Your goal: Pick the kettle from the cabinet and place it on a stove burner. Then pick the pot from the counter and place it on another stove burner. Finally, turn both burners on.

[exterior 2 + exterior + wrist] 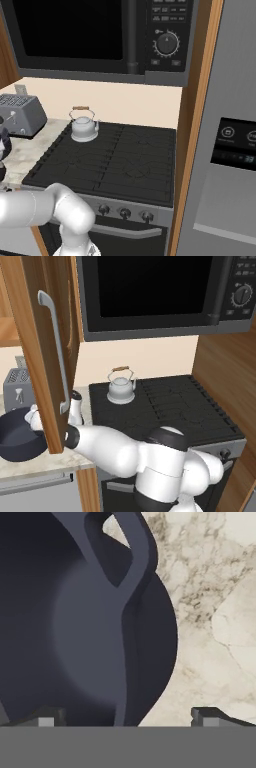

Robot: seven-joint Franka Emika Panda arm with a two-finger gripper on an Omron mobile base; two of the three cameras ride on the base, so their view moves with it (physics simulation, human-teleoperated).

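Navy pot (85, 627) on counter (210, 612) is the step in hand; gripper (125, 718) spread wide straddling its rim, grasping nothing. Next: close, lift.

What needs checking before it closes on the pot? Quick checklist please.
1. Kettle already on a rear left stove burner, upright: ok.
2. Gripper open, fingertips spread wide: ok.
3. Pot rim wall between the fingertips in the hand view: ok.
4. Pot resting on the counter, not yet lifted: ok.
5. Open cabinet door hangs close over the arm and the pot in the left base view; clearance for the lift: cannot tell.
6. Free burner left for the pot, front grates bare: ok.
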